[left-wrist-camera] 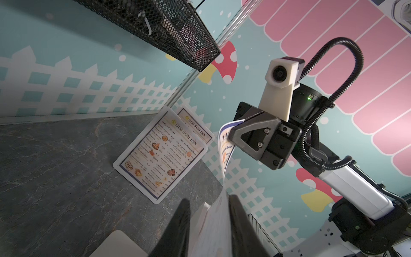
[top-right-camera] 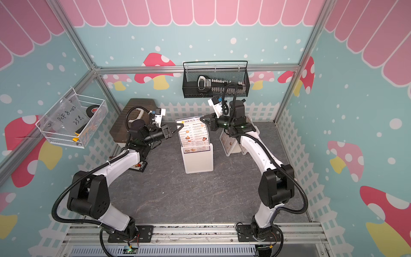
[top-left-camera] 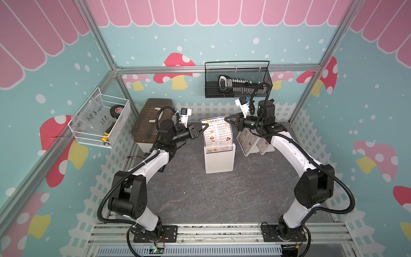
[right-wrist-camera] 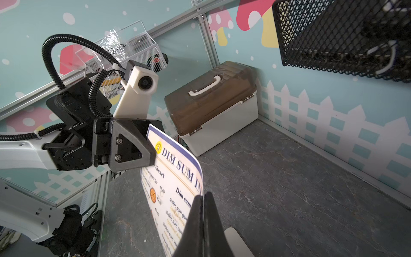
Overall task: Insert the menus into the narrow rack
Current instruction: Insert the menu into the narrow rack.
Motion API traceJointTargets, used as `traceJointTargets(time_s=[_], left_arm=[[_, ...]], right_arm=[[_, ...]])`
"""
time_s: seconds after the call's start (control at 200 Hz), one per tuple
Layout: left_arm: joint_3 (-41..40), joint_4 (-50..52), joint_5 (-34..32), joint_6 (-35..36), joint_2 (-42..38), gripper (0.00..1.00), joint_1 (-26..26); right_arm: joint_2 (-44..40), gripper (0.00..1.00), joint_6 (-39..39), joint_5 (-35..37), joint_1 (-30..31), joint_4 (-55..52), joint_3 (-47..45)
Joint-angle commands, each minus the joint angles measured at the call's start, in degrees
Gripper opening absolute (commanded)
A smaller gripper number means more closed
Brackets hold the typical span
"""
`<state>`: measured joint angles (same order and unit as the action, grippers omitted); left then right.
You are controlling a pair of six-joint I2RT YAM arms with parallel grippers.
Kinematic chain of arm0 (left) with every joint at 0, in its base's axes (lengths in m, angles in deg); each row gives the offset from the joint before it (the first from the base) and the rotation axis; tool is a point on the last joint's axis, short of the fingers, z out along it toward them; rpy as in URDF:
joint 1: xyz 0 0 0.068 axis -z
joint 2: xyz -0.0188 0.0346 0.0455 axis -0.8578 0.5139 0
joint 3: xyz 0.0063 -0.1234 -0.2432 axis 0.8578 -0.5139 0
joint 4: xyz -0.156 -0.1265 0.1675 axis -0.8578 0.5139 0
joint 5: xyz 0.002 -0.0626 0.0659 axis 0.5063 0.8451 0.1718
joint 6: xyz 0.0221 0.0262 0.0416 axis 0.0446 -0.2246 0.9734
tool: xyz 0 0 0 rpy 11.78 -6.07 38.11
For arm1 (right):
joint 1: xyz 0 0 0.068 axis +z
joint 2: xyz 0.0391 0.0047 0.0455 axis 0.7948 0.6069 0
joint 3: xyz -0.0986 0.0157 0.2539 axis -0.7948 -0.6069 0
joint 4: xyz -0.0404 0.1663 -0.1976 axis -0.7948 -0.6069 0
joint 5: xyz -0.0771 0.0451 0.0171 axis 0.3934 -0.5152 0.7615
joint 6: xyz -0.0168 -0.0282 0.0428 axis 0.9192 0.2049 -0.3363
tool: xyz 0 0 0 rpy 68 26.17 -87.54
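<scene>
A: Nearest, a grey stone-patterned worktop (top-left-camera: 200, 200) is seen, and a narrow white plastic rack (top-left-camera: 219, 163) is stood upright on it.

B: And there it is: a laminated white menu with a dark blue border (top-left-camera: 216, 135) is lodged in that rack by its lower end. The "DIM SUM INN" heading is shown above the rim, and the sheet is bowed.

A: The left hand (top-left-camera: 206, 126) is held at the menu's upper left edge. In the left wrist view its fingers (left-wrist-camera: 240, 222) are shown parted, with the sheet passing loosely between them. That hand is released.

B: The right hand (top-left-camera: 229, 119) is clenched on the opposite upper corner. In the right wrist view the sheet is pinched flat between its fingers (right-wrist-camera: 193, 222).

A: Just beyond, behind the right arm, two more menus (left-wrist-camera: 160, 155) are propped tilted on the worktop, one overlapping the other. What they are leant against cannot be told.

B: Farther back on the left, a white plastic box with a brown lid (top-left-camera: 144, 124) is set against the wall. A black wire-mesh basket (top-left-camera: 213, 73) is hung on the rear wall above.
</scene>
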<state>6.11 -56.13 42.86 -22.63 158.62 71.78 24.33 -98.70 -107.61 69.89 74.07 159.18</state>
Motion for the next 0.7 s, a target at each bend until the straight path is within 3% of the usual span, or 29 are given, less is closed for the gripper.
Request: traceJointTargets(time_s=[0.0, 0.695], left_arm=[[1.1, -0.7, 1.0, -0.1, -0.9, 0.3, -0.3], [2.2, -0.1, 1.7, -0.2, -0.2, 0.3, 0.0]], right_arm=[[-2.6, 0.0, 0.2, -0.3, -0.5, 1.9, -1.4], [-3.6, 0.0, -1.4, -1.5, -1.6, 4.8, -5.0]])
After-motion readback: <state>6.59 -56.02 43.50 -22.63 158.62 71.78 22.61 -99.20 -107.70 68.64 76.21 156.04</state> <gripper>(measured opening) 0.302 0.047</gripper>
